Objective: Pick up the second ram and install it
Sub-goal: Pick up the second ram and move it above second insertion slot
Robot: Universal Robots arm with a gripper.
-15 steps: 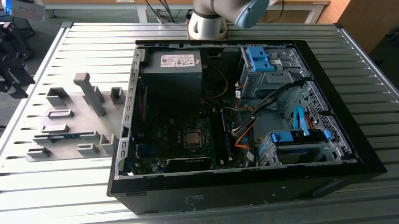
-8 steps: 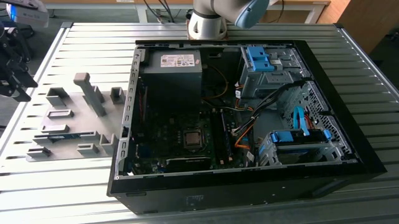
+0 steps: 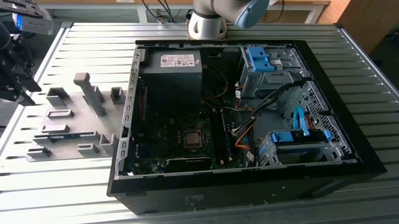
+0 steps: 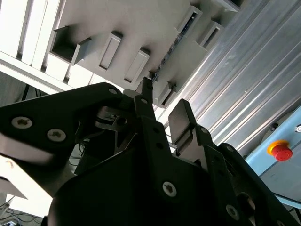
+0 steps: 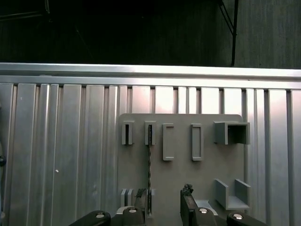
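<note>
- Second ram (image 3: 62, 137): it stands on its long edge on the grey holder plate (image 5: 207, 175), with each end seated in one of the slotted blocks (image 5: 153, 134). In the first wrist view it reads as a thin dark line across the plate.
- Handling, our judgement: a light, stiff, thin board. It is brittle if bent or twisted, and the chips and contact edge should not be pinched. The best hold is across the two flat faces near mid-length, high on the free edge, so it lifts straight out of the blocks without tilting.
- Tool (image 5: 164, 201): the fingers are apart with nothing between them. It hovers above the plate over one end of the ram and looks clear of it. The ram's line runs close beside one finger (image 5: 140, 207), so we judge the tool is not centred on the board.
- On the plate: the neighbouring slot (image 5: 127, 134) beside the ram is empty. An open box block (image 5: 232, 133) and a tall post (image 3: 90, 93) stand further off. We judge that neither crowds a mid-length grasp.
- Off the plate: the open computer case (image 3: 339, 140) sits just beside the plate, on the exterior view's right. Both rest on the slatted tabletop (image 3: 81, 37).
- A red stop button (image 4: 281, 151) sits beyond the plate, well apart from it.
</note>
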